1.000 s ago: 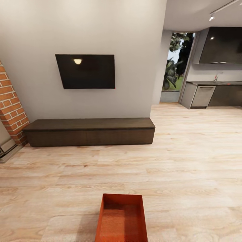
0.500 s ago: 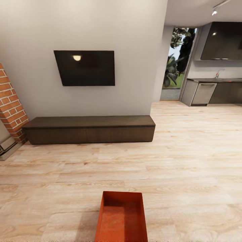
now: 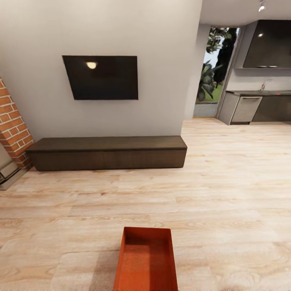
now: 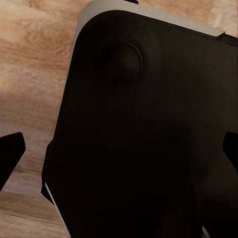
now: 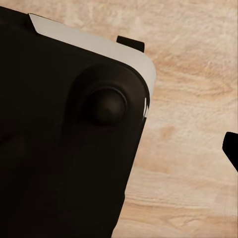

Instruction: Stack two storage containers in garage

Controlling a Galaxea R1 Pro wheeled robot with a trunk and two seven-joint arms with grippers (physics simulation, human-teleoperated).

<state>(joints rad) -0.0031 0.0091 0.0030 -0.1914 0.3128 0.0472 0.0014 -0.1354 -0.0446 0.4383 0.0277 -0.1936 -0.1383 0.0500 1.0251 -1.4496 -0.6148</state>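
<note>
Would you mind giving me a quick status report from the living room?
Gripper states unclear from wrist views. One storage container on wood floor, dead ahead, empty. Low bench beyond; nothing between.

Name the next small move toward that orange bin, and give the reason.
Probably roll the base forward a little and tilt the head down: the storage container sits on the wood-plank floor directly ahead, cut off by the head view's lower edge, and no arm is near it.

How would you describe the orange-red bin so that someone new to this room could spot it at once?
Start at the black wall TV and drop to the long dark low bench beneath it. Come forward across the light wood-plank floor to the near edge of the head view: the storage container sits there, open-topped and empty. It is the only orange-red item on the floor.
</note>
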